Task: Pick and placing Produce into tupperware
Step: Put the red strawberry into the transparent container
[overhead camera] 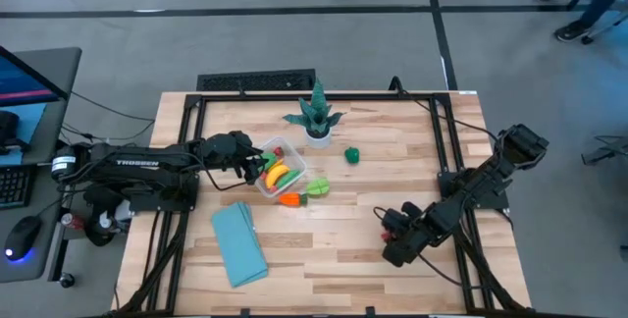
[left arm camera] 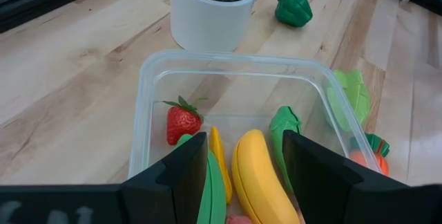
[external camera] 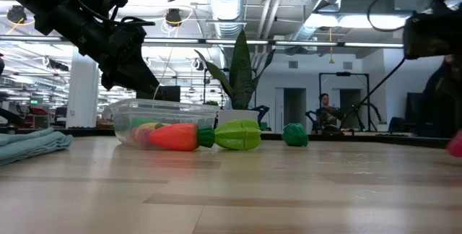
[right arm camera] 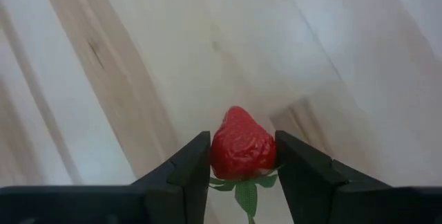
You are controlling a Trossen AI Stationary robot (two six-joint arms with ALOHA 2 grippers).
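Observation:
The clear tupperware (overhead camera: pixel 294 156) stands left of the table's middle and holds a banana (left arm camera: pixel 259 175), a strawberry (left arm camera: pixel 183 122) and green pieces. My left gripper (left arm camera: pixel 245 148) hovers open over its left side, touching nothing. An orange carrot (overhead camera: pixel 287 200) and a light-green piece (overhead camera: pixel 317 188) lie against its near right side. A dark-green pepper (overhead camera: pixel 351 155) lies further right. My right gripper (overhead camera: pixel 386 222), toward the near right, is shut on another red strawberry (right arm camera: pixel 242 137). My right gripper pinches the strawberry's two sides (right arm camera: pixel 215 155) between its two fingers. Its pointed tip faces away from the wrist and its green leaves (right arm camera: pixel 243 191) toward it. The fingers slant steeply down at the table. Whether the berry touches the wood I cannot tell.
A spiky teal plant in a white pot (overhead camera: pixel 317 122) stands just behind the tupperware. A folded light-blue cloth (overhead camera: pixel 238 244) lies at the near left. Bare wood stretches between the tupperware and my right gripper. Black frame rails run along the table's edges.

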